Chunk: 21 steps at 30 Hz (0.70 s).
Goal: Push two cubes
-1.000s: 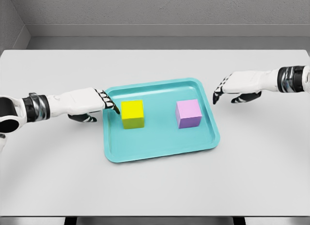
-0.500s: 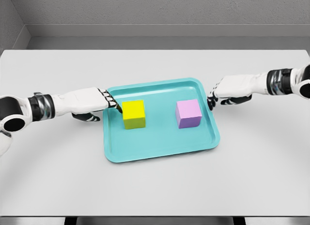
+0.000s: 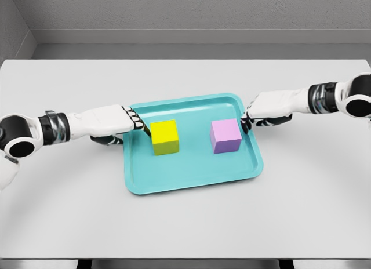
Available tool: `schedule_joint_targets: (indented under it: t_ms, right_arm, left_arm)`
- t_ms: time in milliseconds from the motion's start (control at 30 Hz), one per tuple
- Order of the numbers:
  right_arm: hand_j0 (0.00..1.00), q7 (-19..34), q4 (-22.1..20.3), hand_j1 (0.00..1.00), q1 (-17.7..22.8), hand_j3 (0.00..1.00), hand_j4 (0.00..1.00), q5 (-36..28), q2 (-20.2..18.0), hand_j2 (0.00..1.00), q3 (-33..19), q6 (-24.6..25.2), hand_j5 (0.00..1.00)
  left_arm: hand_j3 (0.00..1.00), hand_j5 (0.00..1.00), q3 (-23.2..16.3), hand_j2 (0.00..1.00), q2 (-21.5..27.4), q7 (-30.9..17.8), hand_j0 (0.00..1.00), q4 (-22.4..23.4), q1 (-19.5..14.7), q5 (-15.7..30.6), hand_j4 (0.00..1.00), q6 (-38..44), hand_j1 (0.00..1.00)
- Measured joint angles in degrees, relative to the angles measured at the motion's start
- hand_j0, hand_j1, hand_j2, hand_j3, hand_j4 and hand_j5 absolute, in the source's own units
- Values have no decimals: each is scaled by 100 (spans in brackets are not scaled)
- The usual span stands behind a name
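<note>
— What changed?
— The yellow plastic cube (image 3: 165, 137) slid right on the teal tray (image 3: 191, 171); left hand (image 3: 119, 122), fingers flat, grasping nothing, presses it.
— And the lilac cube (image 3: 225, 135)?
— Unmoved; the flat right hand (image 3: 261, 111) now reaches it.

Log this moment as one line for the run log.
left hand: open, fingertips at yellow cube | right hand: open, fingertips beside purple cube | both cubes on teal tray

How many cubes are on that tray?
2. The yellow cube sits left on the tray, by the left hand; the pink cube right, by the right hand. None hidden.
</note>
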Motion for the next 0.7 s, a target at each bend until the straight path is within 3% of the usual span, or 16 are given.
schedule_joint_targets:
  t_ms: [267,700]
  right_arm:
    - [51,4,3,51,0,51,51,-11,77,51,43,14,51]
    - [51,3,-17,51,-44,51,51,-16,164,51,76,20,51]
  left_arm:
    - [63,63,12,63,51,-2,63,-12,-26,0,63,-2,63]
    - [64,64,-7,64,-241,-1,64,37,-44,-313,64,6,64]
